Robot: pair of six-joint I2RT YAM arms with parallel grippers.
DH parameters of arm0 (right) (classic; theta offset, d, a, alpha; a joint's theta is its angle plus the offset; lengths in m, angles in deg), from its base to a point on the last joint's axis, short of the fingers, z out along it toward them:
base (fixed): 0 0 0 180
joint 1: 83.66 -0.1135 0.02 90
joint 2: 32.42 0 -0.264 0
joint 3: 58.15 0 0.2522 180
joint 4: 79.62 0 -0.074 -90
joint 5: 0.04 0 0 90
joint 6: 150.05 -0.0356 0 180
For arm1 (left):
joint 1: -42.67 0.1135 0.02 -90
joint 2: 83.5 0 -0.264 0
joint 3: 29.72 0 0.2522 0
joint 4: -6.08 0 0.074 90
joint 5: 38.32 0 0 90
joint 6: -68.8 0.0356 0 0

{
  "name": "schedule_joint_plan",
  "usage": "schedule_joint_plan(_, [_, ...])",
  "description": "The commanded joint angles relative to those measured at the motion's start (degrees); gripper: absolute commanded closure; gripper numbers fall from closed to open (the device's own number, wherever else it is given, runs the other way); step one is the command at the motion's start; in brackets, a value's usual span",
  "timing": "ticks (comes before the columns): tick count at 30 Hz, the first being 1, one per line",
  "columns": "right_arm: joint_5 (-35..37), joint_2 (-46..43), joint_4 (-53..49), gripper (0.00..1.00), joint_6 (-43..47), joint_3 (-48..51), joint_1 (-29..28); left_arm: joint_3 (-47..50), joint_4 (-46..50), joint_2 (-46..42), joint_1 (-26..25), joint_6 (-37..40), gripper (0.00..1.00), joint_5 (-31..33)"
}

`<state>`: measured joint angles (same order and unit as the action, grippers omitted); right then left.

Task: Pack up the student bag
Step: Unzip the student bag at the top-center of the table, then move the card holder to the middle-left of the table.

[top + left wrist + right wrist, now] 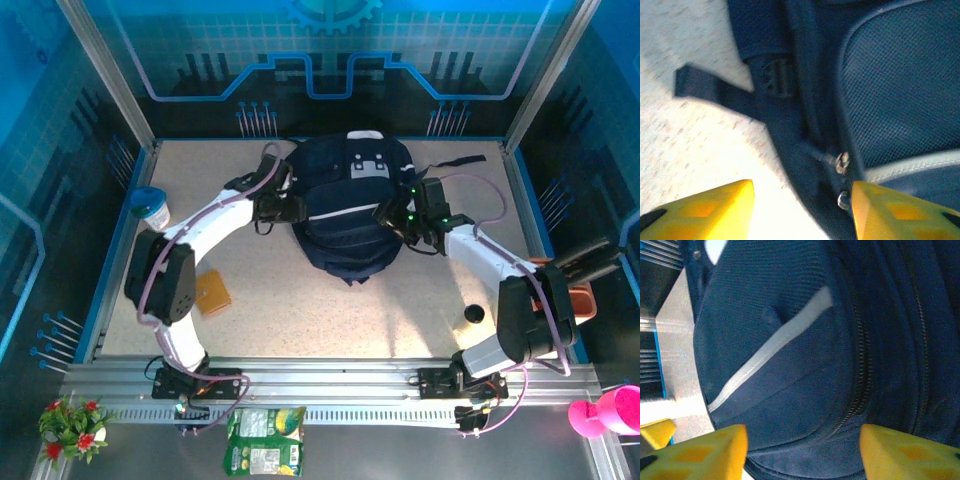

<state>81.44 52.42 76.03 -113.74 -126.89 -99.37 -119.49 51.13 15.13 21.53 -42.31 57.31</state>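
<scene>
A: Overhead, the student bag (pixel 345 215) sits between our left gripper (pixel 283 208) and right gripper (pixel 395 217).
B: Left wrist: jaws apart, zipper pulls (pixel 842 162) just inside one finger; we should centre them.
A: Right wrist: jaws apart, bag ahead; we brace it.

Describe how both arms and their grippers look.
The left arm and right arm share white links, black joints and a looping lavender cable. Green lights glow on the right arm's wrist. The left gripper and right gripper have blocky yellow fingers with faint orange diamond markings.
</scene>
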Motion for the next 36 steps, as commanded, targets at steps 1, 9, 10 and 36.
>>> schedule_joint_plan(1, [1.2, -1.5, -3.9, 0.3, 7.1, -3.8, 0.1, 7.0, 1.0, -8.2, 2.8, -8.3, 0.29, 5.6])
schedule_joint_plan(9, [6.3, -0.2, -8.5, 0.0, 16.1, -9.8, -5.0, 25.2, -0.6, -20.0, 8.1, -13.2, 0.01, 6.3])
schedule_joint_plan(10, [6.1, 0.0, -8.3, 0.0, 16.5, -10.3, -5.6, 26.9, -0.8, -20.9, 8.5, -13.6, 0.01, 6.5])
schedule_joint_plan(36, [0.3, 7.8, -2.9, 0.05, 16.9, -13.4, -12.7, 33.8, -14.3, -13.7, 6.7, -24.7, 0.08, -9.0])
